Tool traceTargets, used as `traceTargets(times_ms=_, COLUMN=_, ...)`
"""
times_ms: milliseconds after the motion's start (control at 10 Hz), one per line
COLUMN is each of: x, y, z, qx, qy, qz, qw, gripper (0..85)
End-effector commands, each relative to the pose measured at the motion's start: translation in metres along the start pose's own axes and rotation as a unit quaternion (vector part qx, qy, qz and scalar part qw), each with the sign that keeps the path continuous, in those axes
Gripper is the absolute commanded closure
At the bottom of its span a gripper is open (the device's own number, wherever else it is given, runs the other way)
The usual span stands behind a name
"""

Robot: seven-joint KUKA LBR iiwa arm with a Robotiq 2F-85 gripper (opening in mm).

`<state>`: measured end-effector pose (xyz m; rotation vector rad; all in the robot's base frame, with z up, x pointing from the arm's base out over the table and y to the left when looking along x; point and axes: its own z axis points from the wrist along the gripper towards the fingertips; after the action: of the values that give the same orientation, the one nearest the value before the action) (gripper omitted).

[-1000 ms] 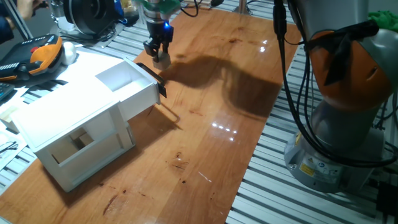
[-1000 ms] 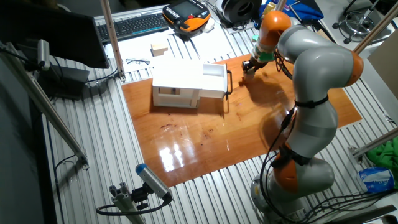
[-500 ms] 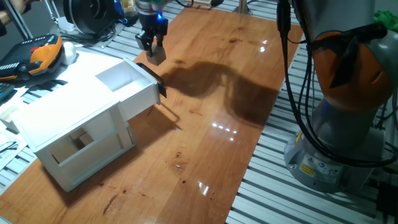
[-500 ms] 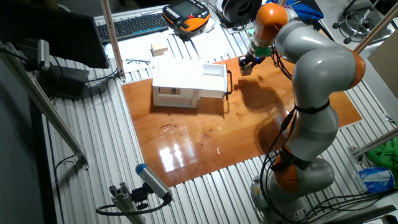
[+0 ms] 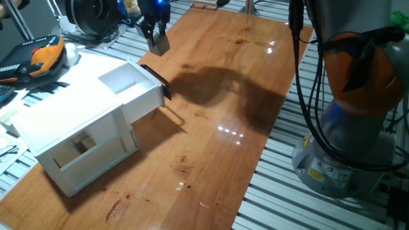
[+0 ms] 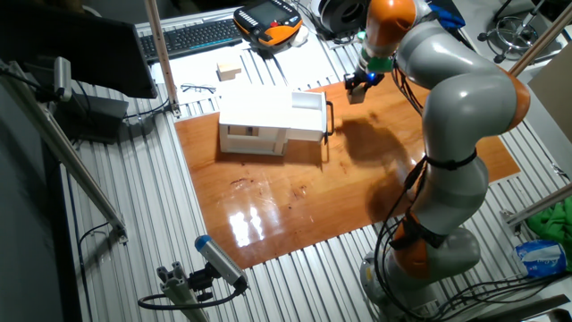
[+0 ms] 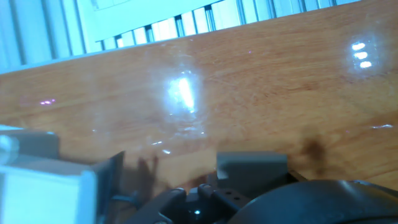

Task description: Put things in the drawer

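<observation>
- In one fixed view, the white cabinet point(image 5: 70, 137) sits at the left of the wooden worktop point(image 5: 217, 96), with its lower compartment open toward the camera.
- The drawer point(image 5: 131, 86) is pulled out from the top of the cabinet toward the right, and its black bar handle point(image 5: 155, 78) faces the middle of the worktop; the tray's inside shows only white walls from here.
- Just right of the handle and higher up, the claw point(image 5: 158, 43) hangs in the air above the worktop's far edge, apart from the drawer.
- Its fingers are closed around a small pale cube point(image 5: 160, 45), which sits between the tips, off the worktop.
- In the other fixed view, the claw point(image 6: 355, 89) is beyond the drawer's handle end, over the worktop's far corner, with the cube point(image 6: 354, 94) a small pale spot at its tip.
- At the right, the arm's grey and orange body point(image 5: 358, 83) rises from its base beside the worktop.
- The hand view is blurred; it shows the worktop below and a white box edge at lower left.
</observation>
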<state>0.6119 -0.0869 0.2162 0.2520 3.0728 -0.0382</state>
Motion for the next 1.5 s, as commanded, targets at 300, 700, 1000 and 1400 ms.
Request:
traceTargets(times_ms=300, x=0.011, y=0.029, z=-0.044, qx=0.001, qy=0.000, qz=0.006, qw=1.0000, gripper=85.0)
traceTargets(times_ms=700, x=0.018, y=0.048, z=-0.048, qx=-0.005, qy=-0.004, qz=0.016, qw=0.9999, gripper=85.0)
traceTargets(times_ms=1000, x=0.019, y=0.052, z=-0.047, qx=0.002, qy=-0.006, qz=0.004, qw=1.0000, gripper=85.0)
traceTargets(times_ms=1400, x=0.019, y=0.052, z=-0.047, qx=-0.018, qy=-0.007, qz=-0.008, qw=0.9998, gripper=85.0)
